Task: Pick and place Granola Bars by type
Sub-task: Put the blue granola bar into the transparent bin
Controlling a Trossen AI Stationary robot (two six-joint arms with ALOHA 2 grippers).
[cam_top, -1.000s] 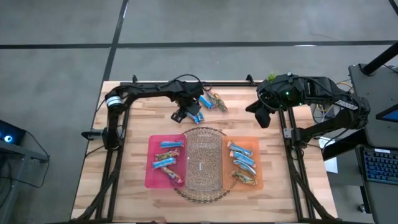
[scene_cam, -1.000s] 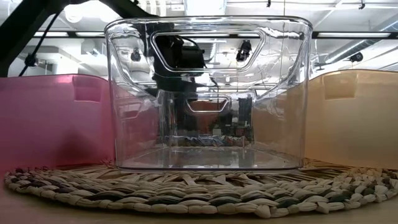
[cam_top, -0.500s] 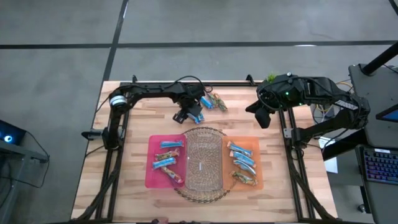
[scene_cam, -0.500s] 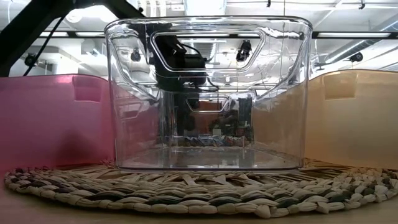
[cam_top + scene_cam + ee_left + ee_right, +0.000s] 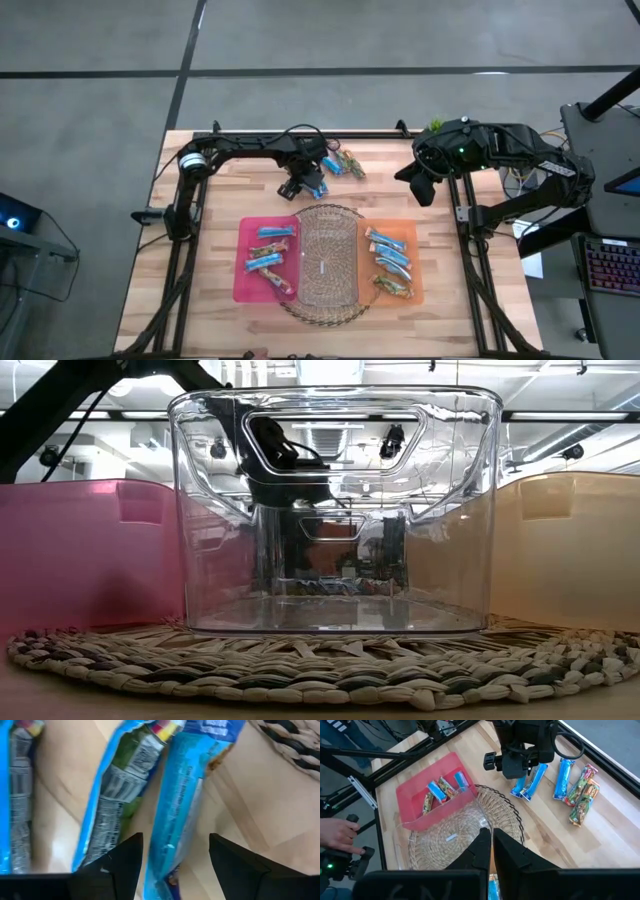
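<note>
My left gripper (image 5: 305,182) is open and low over a pair of loose blue Granola Bars (image 5: 530,782) at the far middle of the table. In the left wrist view its fingers (image 5: 120,865) stand on either side of one blue bar (image 5: 177,815), which lies flat on the wood next to another blue bar (image 5: 117,790). One more blue bar (image 5: 563,772) and brown bars (image 5: 582,795) lie just beyond. Sorted bars lie in the pink bin (image 5: 245,285) and the orange bin (image 5: 412,235). My right gripper (image 5: 490,845) is shut and waits above the table's right side.
A clear bin (image 5: 335,510) stands on a round woven mat (image 5: 330,310) between the pink and orange bins, near the front edge. A small green plant (image 5: 436,124) stands at the far right. A person's hand (image 5: 337,832) shows beyond the table.
My left arm's upper joints have shifted a little toward the table's right, and its gripper has stayed over the blue bars. The bars have not moved.
</note>
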